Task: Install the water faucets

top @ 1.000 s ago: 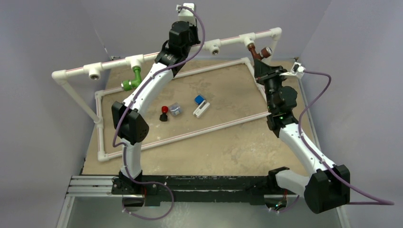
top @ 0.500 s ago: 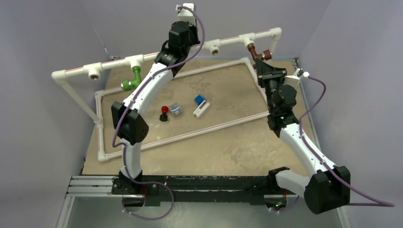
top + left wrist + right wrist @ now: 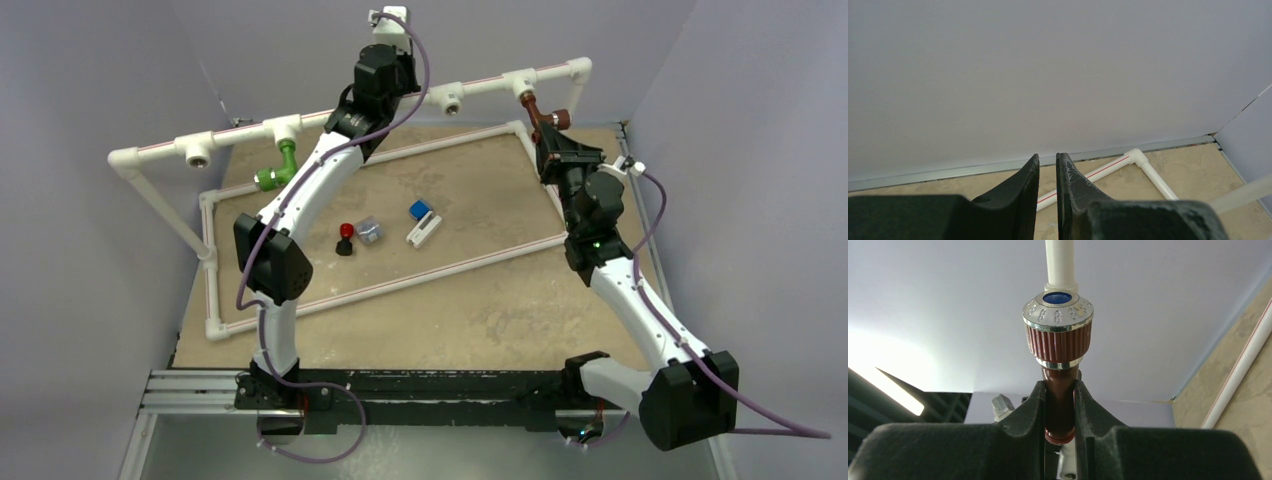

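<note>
Right gripper (image 3: 1059,390) clamped the reddish-brown faucet (image 3: 1058,340) at the white pipe frame (image 3: 490,86), upper right; an off-axis twist could have jammed the joint or let the stem slip free.

Pale lavender-grey walls (image 3: 110,70) across top and both sides of frame. Tan mottled tabletop (image 3: 480,300) at centre. Black rail (image 3: 450,385) along bottom. Soft even light.
</note>
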Controlling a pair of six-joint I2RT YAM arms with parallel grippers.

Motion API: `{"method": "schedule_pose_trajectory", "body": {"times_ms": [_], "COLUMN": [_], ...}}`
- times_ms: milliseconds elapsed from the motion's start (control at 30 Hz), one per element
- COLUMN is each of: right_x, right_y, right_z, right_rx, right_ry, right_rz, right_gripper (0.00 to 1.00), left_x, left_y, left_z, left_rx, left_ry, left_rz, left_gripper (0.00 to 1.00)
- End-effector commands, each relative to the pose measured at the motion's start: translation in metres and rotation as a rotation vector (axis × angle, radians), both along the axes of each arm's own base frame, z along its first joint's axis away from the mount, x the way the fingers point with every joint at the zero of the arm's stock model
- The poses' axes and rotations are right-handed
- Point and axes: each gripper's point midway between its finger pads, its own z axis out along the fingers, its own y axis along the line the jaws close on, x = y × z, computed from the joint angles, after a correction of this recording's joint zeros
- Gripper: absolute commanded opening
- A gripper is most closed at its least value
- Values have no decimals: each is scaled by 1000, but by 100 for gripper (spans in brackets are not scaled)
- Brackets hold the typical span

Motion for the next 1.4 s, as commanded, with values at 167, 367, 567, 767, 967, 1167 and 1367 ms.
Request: {"method": "schedule_pose_trajectory", "body": {"times_ms": [167, 367, 567, 767, 967, 1167, 1367], "right_x": [-12, -10, -11, -11, -12, -18, -36], "right_y": [31, 35, 31, 27, 23, 22, 16], "right_z": [22, 14, 14, 16, 18, 19, 27], "right_rx": [248, 254, 230, 206, 172, 82, -91], "right_ry": [-64, -43, -36, -38, -36, -41, -92], "right_rz": [213, 232, 201, 179, 146, 131, 98], "right_gripper": [0, 0, 24, 45, 61, 72, 76], "left_x": [-26, -26, -26, -26, -26, -25, -25], "left_y": [-21, -21, -20, -19, -19, -18, -18], "left_z": [-121, -119, -120, -123, -122, -122, -123], "left_rx": [157, 157, 158, 167, 170, 171, 174], "left_ry": [337, 337, 336, 346, 343, 340, 342], "left_rz": [-102, -101, -98, -94, -91, -89, -89], "left_gripper": [16, 16, 16, 16, 16, 16, 16]}}
